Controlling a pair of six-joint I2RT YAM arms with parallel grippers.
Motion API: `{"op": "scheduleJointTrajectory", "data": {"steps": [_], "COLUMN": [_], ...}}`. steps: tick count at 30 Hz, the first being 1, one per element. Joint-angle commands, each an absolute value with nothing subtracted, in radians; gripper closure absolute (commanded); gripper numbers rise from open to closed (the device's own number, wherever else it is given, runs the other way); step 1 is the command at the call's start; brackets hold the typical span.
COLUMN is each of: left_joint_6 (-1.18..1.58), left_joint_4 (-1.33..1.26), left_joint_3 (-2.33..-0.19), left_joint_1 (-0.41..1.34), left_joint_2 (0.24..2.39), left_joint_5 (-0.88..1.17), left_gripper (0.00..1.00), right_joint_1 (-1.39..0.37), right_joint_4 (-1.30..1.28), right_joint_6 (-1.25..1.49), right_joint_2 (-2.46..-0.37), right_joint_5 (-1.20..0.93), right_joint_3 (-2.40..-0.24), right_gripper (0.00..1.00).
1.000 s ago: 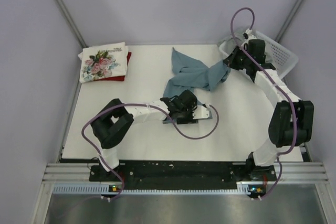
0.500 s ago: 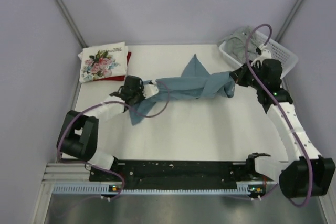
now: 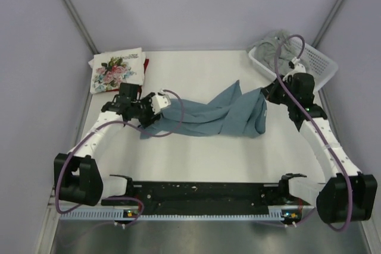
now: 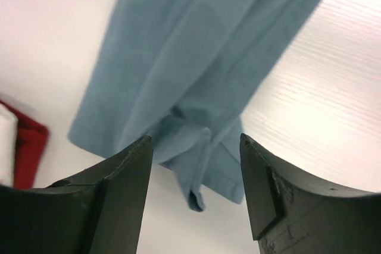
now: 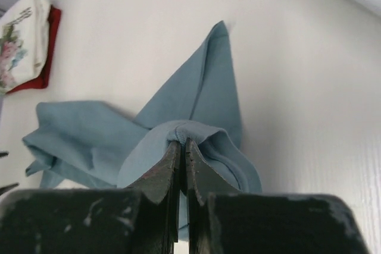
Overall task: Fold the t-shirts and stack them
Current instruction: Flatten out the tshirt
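since half a second ago the left arm has swung farther left and nearer, and the dusty teal-blue t-shirt [image 3: 208,114] has sagged from a taut line into a loose band across the middle of the table [image 3: 196,159]. the right gripper [image 5: 180,144] is clamped tight on a bunched fold at the shirt's right end, probably to anchor it while the cloth is spread. the left gripper [image 4: 195,141] stands wide, its fingers apart with nothing between them, and the shirt's left end with its hemmed edge lies just beyond. i judge it has let go. the cloth is soft and matte, creased in long ridges.

at the far left, the folded white floral-print t-shirt [image 3: 116,71] rests on the dark red t-shirt [image 3: 144,66], a stack waiting for this one. a grey t-shirt [image 3: 271,44] is heaped in the white lattice basket [image 3: 318,60] at the far right.
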State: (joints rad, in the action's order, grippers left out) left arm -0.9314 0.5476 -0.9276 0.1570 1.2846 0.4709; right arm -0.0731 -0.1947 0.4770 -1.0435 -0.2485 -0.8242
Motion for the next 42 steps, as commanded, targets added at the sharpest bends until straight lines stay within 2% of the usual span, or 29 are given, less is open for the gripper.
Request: {"op": "scheduleJointTrajectory", "data": {"steps": [1,2,5,6,7,9,12,15,17,22,27,29,30,32,33,37,42], "left_joint_6": [-0.966,-0.962,-0.918,-0.896,-0.878,-0.844,-0.793,-0.759,-0.736,-0.713,-0.704,-0.698,-0.692,-0.680,-0.677,-0.667,-0.672], "left_joint_4": [0.637,0.621,0.597,0.594,0.592,0.595,0.591,0.572,0.561,0.580,0.537,0.531,0.534,0.546,0.554,0.578,0.629], "left_joint_3": [-0.861,-0.845,-0.847,-0.856,-0.867,-0.877,-0.864,-0.841,-0.851,-0.882,-0.868,-0.874,-0.880,-0.894,-0.894,-0.890,-0.882], "left_joint_1": [0.169,0.169,0.169,0.164,0.161,0.155,0.152,0.134,0.100,0.060,0.058,0.054,0.052,0.051,0.051,0.049,0.049], "left_joint_2": [1.259,1.261,1.276,1.282,1.293,1.308,1.330,1.356,1.385,1.439,1.474,1.489,1.496,1.491,1.482,1.402,1.309], "left_joint_5": [0.508,0.474,0.361,0.329,0.290,0.238,0.212,0.206,0.215,0.294,0.270,0.273,0.284,0.305,0.320,0.360,0.399], "left_gripper": [0.36,0.36,0.37,0.37,0.36,0.36,0.34,0.34,0.34,0.34,0.37,0.47,0.57,0.83,1.00,1.00,1.00], "right_joint_1": [-0.043,-0.029,0.029,0.034,0.031,0.006,-0.096,-0.204,-0.277,-0.408,-0.564,-0.600,-0.616,-0.650,-0.664,-0.713,-0.715], "right_joint_4": [-0.181,-0.192,-0.373,-0.438,-0.495,-0.512,-0.500,-0.470,-0.453,-0.425,-0.408,-0.407,-0.411,-0.419,-0.422,-0.431,-0.433], "right_joint_6": [0.365,0.350,0.342,0.325,0.298,0.287,0.241,0.236,0.248,0.324,0.348,0.356,0.360,0.367,0.371,0.376,0.376], "right_joint_2": [-1.253,-1.312,-1.578,-1.629,-1.664,-1.642,-1.516,-1.384,-1.327,-1.270,-1.313,-1.351,-1.376,-1.416,-1.437,-1.511,-1.604], "right_joint_5": [-0.108,-0.104,-0.152,-0.197,-0.243,-0.212,0.034,0.117,0.077,0.055,0.216,0.258,0.274,0.328,0.348,0.428,0.431], "right_joint_3": [-1.007,-1.052,-1.295,-1.355,-1.402,-1.381,-1.266,-1.139,-1.053,-0.928,-0.948,-0.977,-0.994,-1.018,-1.031,-1.072,-1.133], "right_gripper": [1.00,0.92,0.55,0.49,0.20,0.11,0.07,0.07,0.12,0.31,0.34,0.36,0.36,0.37,0.37,0.37,0.41]}}
